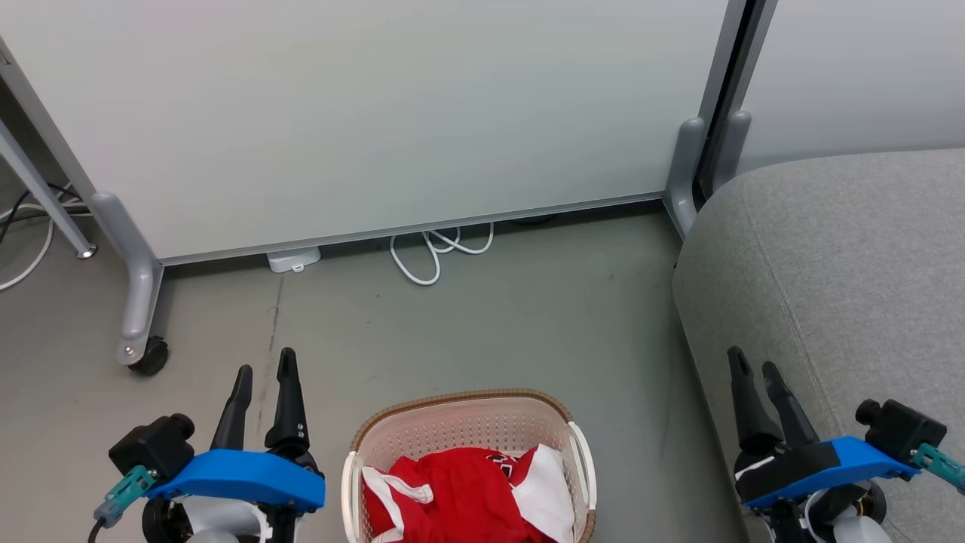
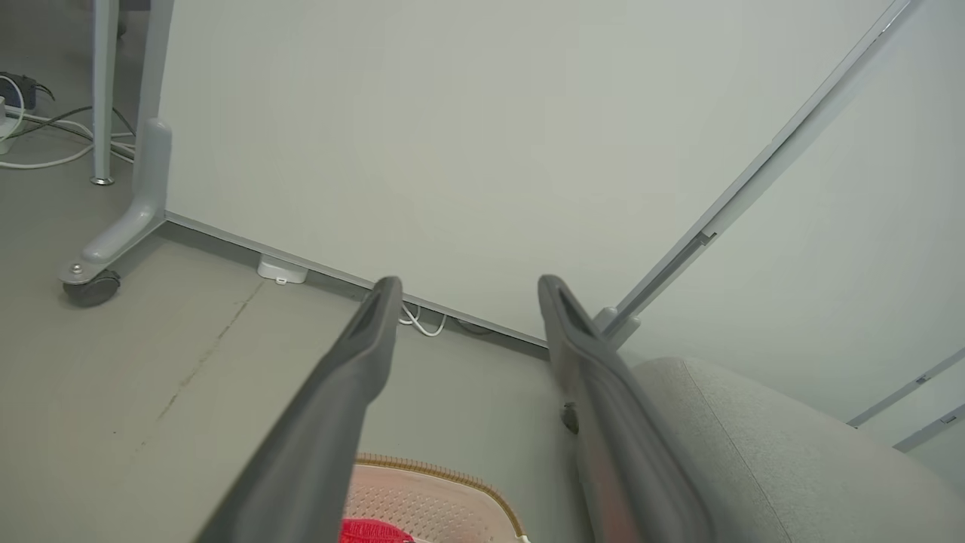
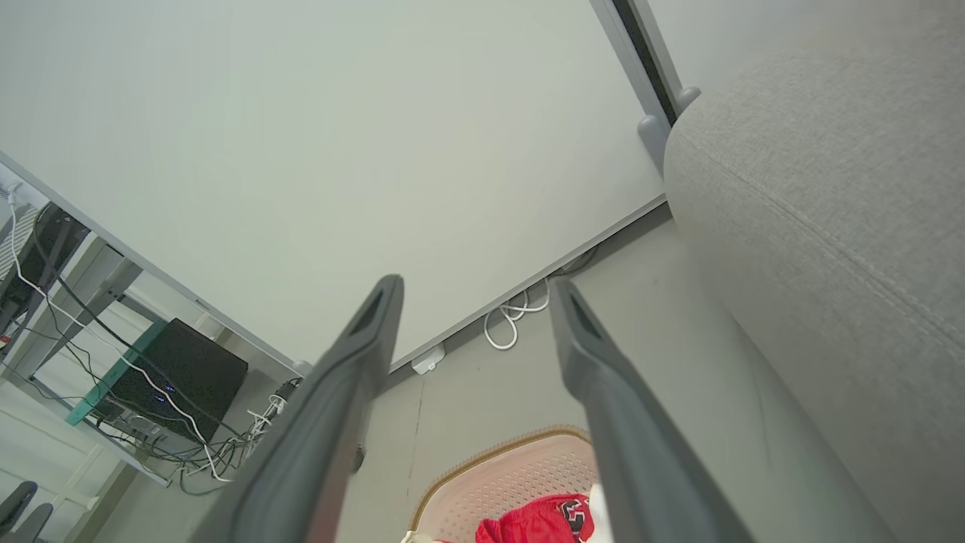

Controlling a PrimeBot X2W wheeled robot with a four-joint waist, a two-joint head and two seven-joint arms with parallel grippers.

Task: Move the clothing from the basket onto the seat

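Your left end effector (image 1: pixel 265 362) and right end effector (image 1: pixel 752 360) hang released and empty; bright red white-striped clothing (image 1: pixel 452 494) lies in the cream perforated plastic basket (image 1: pixel 467 426) beside the grey fabric seat (image 1: pixel 844 264).

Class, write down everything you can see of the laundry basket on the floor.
The basket is cream plastic with perforated walls. It is a rounded rectangle topped by a brown woven-look rim, with white handles at both sides. It stands upright on the grey floor, to the left of the grey seat and apart from it, and its near part is cut off by the head view's bottom edge. Red and white clothing lies heaped inside. Nothing else is seen touching it.
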